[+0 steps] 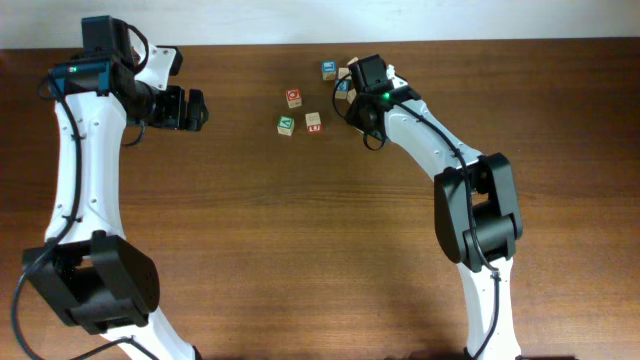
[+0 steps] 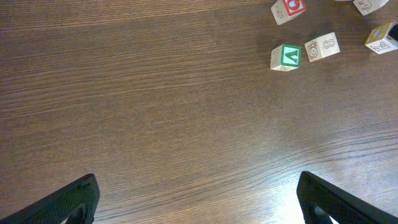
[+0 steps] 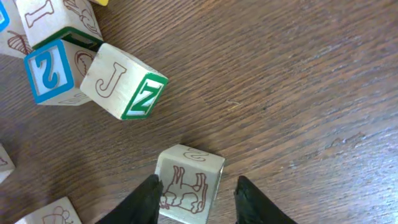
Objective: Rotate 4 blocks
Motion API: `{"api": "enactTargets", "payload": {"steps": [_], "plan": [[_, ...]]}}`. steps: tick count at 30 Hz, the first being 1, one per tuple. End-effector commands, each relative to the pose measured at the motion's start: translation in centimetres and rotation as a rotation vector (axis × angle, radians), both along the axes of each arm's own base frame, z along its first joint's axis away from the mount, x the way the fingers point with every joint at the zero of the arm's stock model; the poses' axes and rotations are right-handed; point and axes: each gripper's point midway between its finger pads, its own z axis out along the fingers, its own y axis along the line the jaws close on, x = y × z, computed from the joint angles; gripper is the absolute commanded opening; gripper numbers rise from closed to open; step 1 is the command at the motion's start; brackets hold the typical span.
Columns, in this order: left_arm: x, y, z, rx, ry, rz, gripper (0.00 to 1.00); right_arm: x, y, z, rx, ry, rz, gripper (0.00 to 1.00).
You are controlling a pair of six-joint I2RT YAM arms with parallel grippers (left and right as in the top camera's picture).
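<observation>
While I watched the wrist feed, the right claw sat low over the surface at the far cluster of cubes, its jaws partly spread around the animal block, a pale cube with a brown creature drawn on its side. One finger lay right against one face, though I could not tell whether it touched. The other stood off the opposite face with a strip of wood grain showing between, so nothing was pinched. Just beyond that cube lay the J-and-Z block, tilted, its green Z face turned toward the claw, and it touched the blue S block.

From overhead, the other three cubes lay between the arms, nearer the right one. The red-ring block was farthest back. The green-letter block and the red-print block sat just beside each other in front of it. The left claw hung well apart from them on the left, jaws spread wide over bare wood, gripping nothing.
</observation>
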Motion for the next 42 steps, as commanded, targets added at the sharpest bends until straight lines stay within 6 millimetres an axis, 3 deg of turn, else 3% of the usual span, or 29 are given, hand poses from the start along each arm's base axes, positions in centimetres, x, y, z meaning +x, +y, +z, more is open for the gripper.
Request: {"api": "enactTargets", "payload": {"steps": [1, 5, 9, 13, 16, 18, 19, 21, 24, 28, 30, 31, 36, 40, 42], "plan": [[0.4, 0.2, 0.1, 0.004, -0.004, 0.015, 1.0, -0.4, 0.7, -1.3, -0.01, 0.031, 0.062, 0.32], [0.4, 0.2, 0.1, 0.004, -0.006, 0.015, 1.0, -0.9, 1.1, -1.6, -0.009, 0.057, 0.118, 0.28], [0.4, 0.2, 0.1, 0.004, -0.006, 0.015, 0.99, -3.5, 0.2, -2.7, -0.063, 0.173, 0.175, 0.29], [0.4, 0.2, 0.1, 0.004, -0.006, 0.015, 0.99, -5.9, 1.0, -3.2, -0.047, 0.265, 0.336, 0.3], [0.4, 0.2, 0.1, 0.004, -0.006, 0.015, 0.99, -5.0, 1.1, -1.9, -0.022, 0.245, 0.346, 0.55], [0.4, 0.2, 0.1, 0.004, -0.006, 0.015, 0.99, -2.7, 0.5, 0.2, -0.002, 0.171, 0.318, 0.66], [0.4, 0.2, 0.1, 0.004, -0.007, 0.015, 0.99, -1.5, 0.5, 1.0, 0.008, 0.126, 0.305, 0.82], [0.4, 0.2, 0.1, 0.004, -0.006, 0.015, 0.99, 0.1, 0.1, 1.2, 0.017, 0.071, 0.211, 0.83], [0.4, 0.2, 0.1, 0.004, -0.006, 0.015, 0.99, 1.6, 0.4, 0.4, -0.004, 0.012, 0.131, 0.72], [0.4, 0.2, 0.1, 0.004, -0.006, 0.015, 0.99, 1.2, 0.6, -2.0, -0.031, 0.046, 0.119, 0.64], [0.4, 0.2, 0.1, 0.004, -0.006, 0.015, 0.99, 1.0, 0.4, -2.3, -0.035, 0.062, 0.116, 0.59], [0.4, 0.2, 0.1, 0.004, -0.006, 0.015, 0.99, 0.9, 0.2, -2.3, -0.043, 0.064, 0.114, 0.51], [0.4, 0.2, 0.1, 0.004, -0.006, 0.015, 0.99, 0.7, -0.6, -2.3, -0.082, 0.08, 0.189, 0.31], [0.4, 0.1, 0.1, 0.001, -0.007, 0.013, 0.99, -2.0, -0.3, -0.9, -0.124, 0.203, 0.386, 0.31], [0.4, 0.1, 0.1, 0.001, -0.007, 0.014, 0.99, -4.9, -0.6, 0.1, -0.12, 0.329, 0.44, 0.32]]}}
